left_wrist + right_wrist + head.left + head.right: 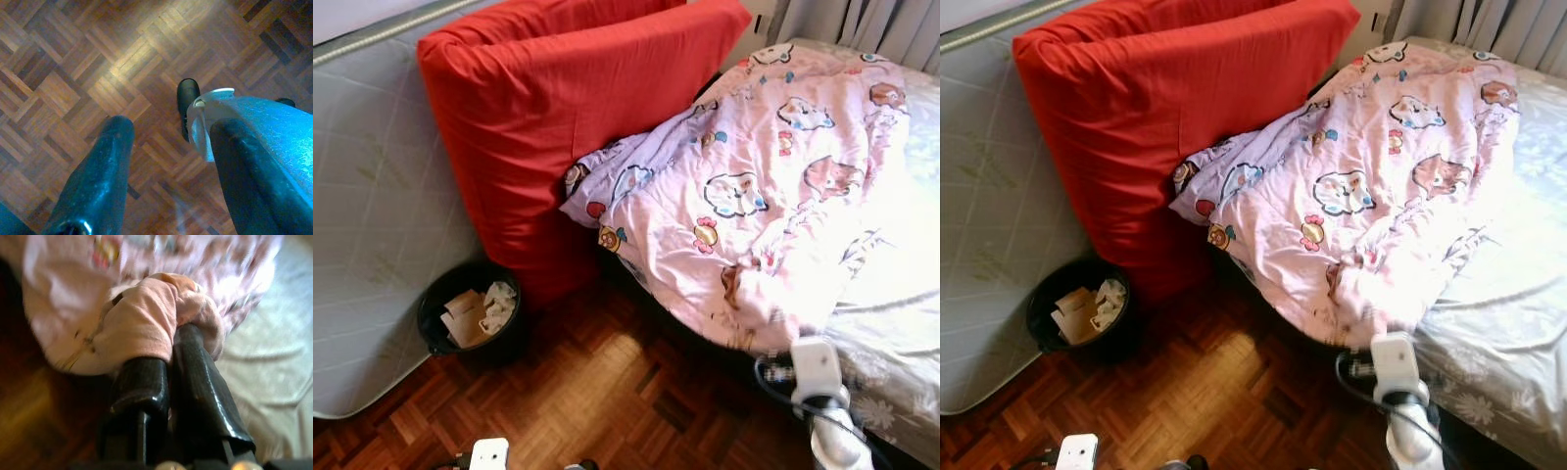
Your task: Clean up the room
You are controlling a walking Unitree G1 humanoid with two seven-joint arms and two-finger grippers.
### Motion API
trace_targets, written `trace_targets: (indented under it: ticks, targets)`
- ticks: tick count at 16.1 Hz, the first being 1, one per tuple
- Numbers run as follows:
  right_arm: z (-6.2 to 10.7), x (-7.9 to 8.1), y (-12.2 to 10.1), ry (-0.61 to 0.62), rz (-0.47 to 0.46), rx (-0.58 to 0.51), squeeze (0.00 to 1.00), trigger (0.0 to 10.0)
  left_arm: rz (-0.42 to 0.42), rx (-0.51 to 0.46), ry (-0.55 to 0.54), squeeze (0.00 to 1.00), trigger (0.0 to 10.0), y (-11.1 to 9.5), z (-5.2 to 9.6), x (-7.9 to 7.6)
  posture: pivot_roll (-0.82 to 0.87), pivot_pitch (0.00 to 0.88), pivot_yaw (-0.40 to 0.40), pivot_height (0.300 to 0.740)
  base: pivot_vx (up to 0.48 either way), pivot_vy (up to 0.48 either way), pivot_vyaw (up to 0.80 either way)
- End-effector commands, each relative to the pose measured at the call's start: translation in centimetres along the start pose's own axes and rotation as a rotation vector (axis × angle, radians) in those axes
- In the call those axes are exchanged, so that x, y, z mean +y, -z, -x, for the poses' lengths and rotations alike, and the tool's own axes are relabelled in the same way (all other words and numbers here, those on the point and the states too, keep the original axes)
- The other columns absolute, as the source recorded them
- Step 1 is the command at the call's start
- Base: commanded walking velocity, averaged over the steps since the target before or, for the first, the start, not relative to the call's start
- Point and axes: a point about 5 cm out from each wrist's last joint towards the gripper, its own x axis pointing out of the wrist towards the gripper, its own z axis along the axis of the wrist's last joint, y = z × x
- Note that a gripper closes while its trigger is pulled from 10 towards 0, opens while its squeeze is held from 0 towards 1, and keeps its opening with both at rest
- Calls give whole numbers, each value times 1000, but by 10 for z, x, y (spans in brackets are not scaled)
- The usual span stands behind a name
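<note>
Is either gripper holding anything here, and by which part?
The right gripper is shut on the pink quilt, pinching a bunched fold at its lower edge by the bed's side. The left gripper is open over the floor.

Right arm (827, 411) rising from the lower right of the head view, silver wrist with a black cable looped beside it, right gripper (168, 340) with both black fingers pressed together, clamped on pink fabric, left gripper (166, 147) fingers spread apart, pointing down.
</note>
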Motion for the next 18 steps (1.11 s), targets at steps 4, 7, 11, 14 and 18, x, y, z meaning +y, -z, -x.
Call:
trace_targets:
  ticks: [4,7,11,14,18]
  targets:
    - [14,20,43,-160,40,246,0,10000,-12,50,4,0,10000,14,3,0,60,161,18,740,0,0,0]
    - [29,38,67,-303,116,377,0,10000,-17,51,6,0,10000,14,4,0,62,163,17,740,0,0,0]
    - [36,38,79,-318,140,451,0,10000,-25,54,9,0,10000,15,4,1,62,168,18,740,0,0,0]
    - [35,30,81,-260,156,461,0,10000,-32,56,11,0,10000,15,4,1,61,169,18,740,0,0,0]
    - [31,19,82,-200,189,491,0,10000,-38,55,16,0,10000,14,4,0,61,165,19,740,0,0,0]
